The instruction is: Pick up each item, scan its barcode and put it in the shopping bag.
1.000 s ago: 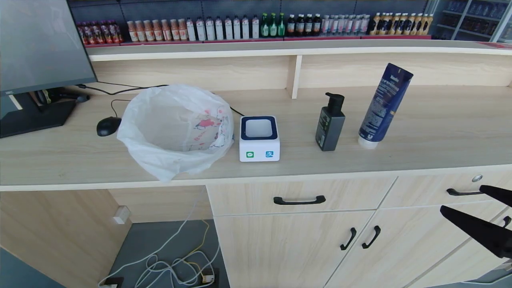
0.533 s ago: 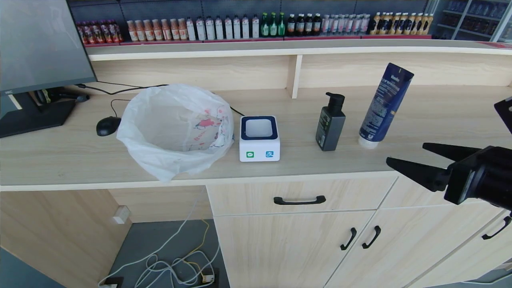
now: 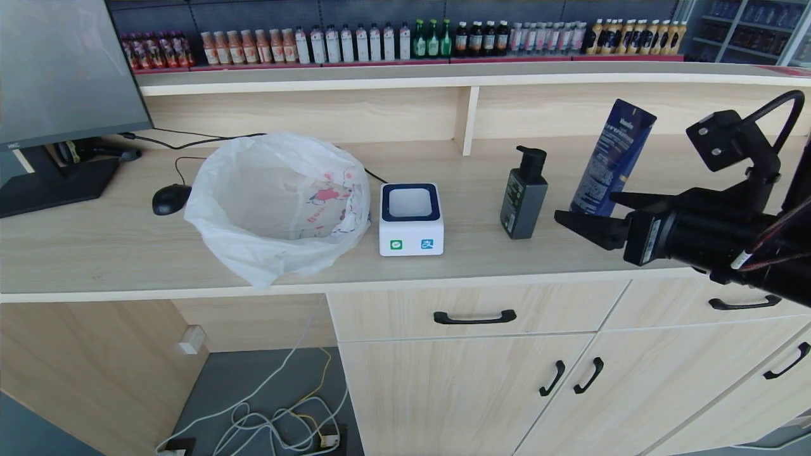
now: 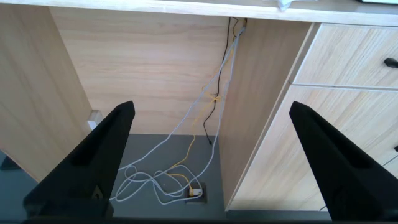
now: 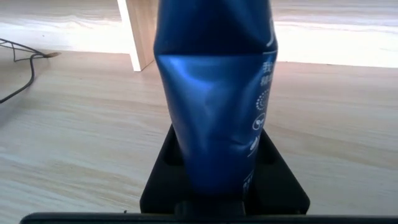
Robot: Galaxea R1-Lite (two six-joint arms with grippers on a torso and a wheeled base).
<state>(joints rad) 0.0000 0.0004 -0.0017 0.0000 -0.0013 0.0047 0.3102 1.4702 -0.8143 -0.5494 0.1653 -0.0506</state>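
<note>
A tall blue tube stands on the wooden counter at the right. My right gripper is open at its lower part, one finger on each side; the tube's base is hidden behind it. Up close, the blue tube rises between the black fingers. A dark pump bottle stands just left of the tube. The white barcode scanner sits mid-counter, and the open white shopping bag is beside it on the left. My left gripper hangs open below counter level.
A monitor and a black mouse occupy the counter's left end. A raised back shelf runs behind the items. Drawers and cabinet doors with black handles sit under the counter. Loose cables lie on the floor.
My right arm has moved left and forward, bringing its open fingers to either side of the blue tube. Items on the counter have stayed put.
</note>
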